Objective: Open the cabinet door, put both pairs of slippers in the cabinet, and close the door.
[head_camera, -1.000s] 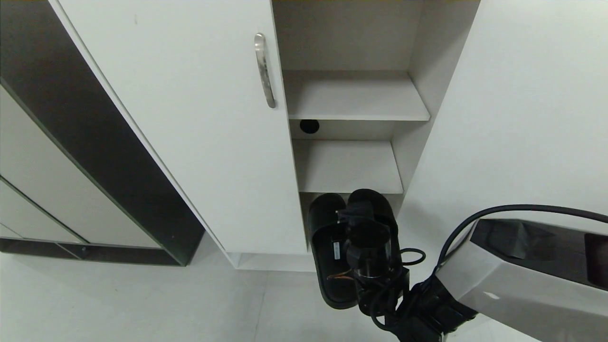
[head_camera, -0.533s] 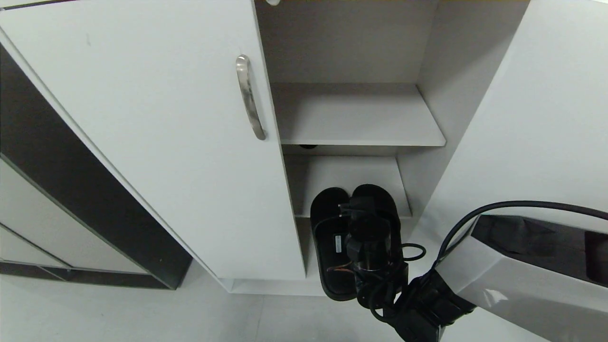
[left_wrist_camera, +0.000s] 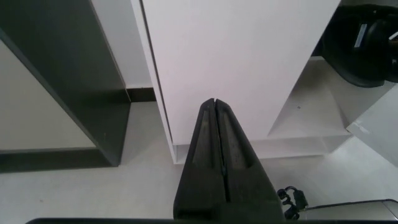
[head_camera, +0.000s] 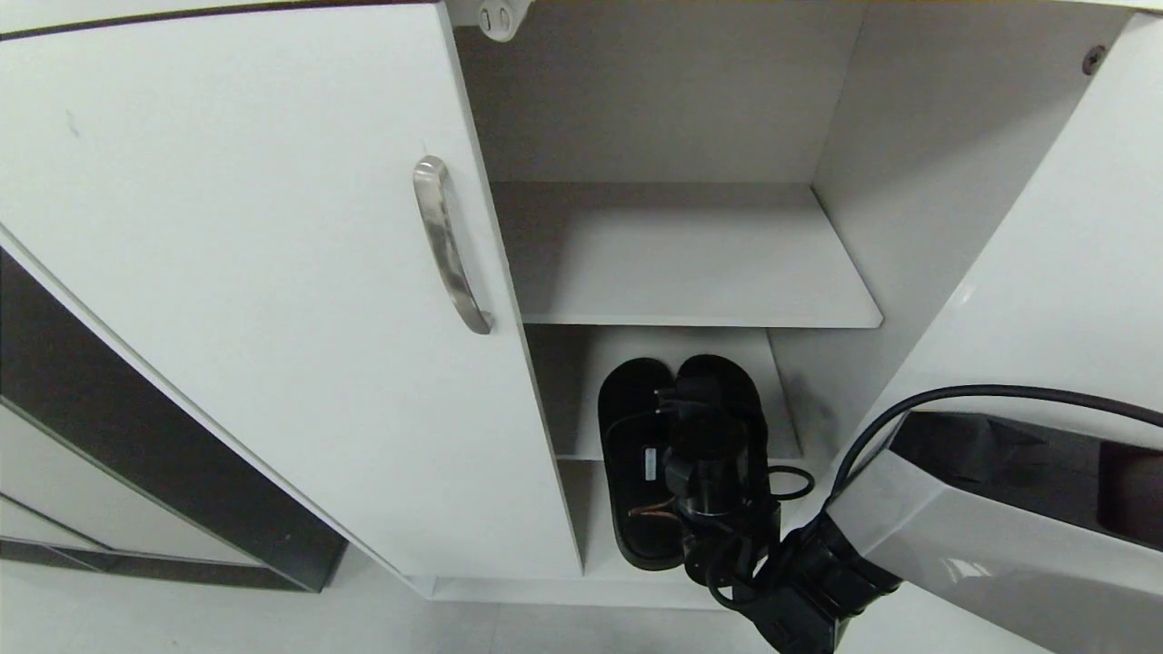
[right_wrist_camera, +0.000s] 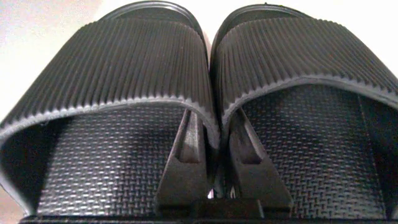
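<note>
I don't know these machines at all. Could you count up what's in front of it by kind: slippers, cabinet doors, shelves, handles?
black slippers: 2, held by the right pincer
cabinet doors: 2, the shut door and the open door
shelves: 2
handle: 1
Total: 7
</note>
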